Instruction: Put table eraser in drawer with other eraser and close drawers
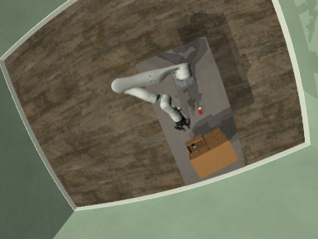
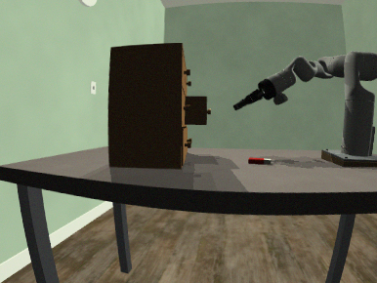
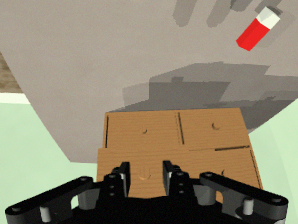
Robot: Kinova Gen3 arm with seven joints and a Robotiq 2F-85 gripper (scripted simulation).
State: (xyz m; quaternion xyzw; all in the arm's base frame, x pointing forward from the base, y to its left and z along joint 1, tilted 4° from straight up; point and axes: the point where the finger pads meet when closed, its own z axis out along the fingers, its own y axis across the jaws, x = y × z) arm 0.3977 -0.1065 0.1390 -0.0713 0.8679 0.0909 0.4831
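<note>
Red-and-white eraser (image 1: 200,110) (image 2: 259,161) (image 3: 257,29) on table (image 1: 170,144) (image 2: 215,171) (image 3: 75,65), upper right of wrist cam; prob light, bit grippy, so grab mid-body across narrow sides, imo. Pincer (image 1: 184,124) (image 2: 236,107) (image 3: 146,171) part-open, nothing in it, lower center there.

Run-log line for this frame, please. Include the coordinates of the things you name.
jaws (image 1: 189,124) (image 2: 236,106): partly open, empty, off the chest (image 1: 214,158) (image 2: 146,104) (image 3: 160,127) | middle-row drawer (image 1: 192,147) (image 2: 196,110) (image 3: 120,162): pulled out | red-and-white eraser (image 1: 200,110) (image 2: 259,160) (image 3: 254,34): on table (image 1: 169,128) (image 2: 220,182) (image 3: 75,65)

pale green walls (image 1: 268,198) (image 2: 254,73) (image 3: 30,135), brown wood-look floor (image 1: 82,136) (image 2: 195,249) (image 3: 7,77), white skirting (image 1: 185,188) (image 2: 54,240) (image 3: 12,98) along its edge, small white wall plate (image 2: 93,88), dark table legs (image 2: 37,229)
</note>
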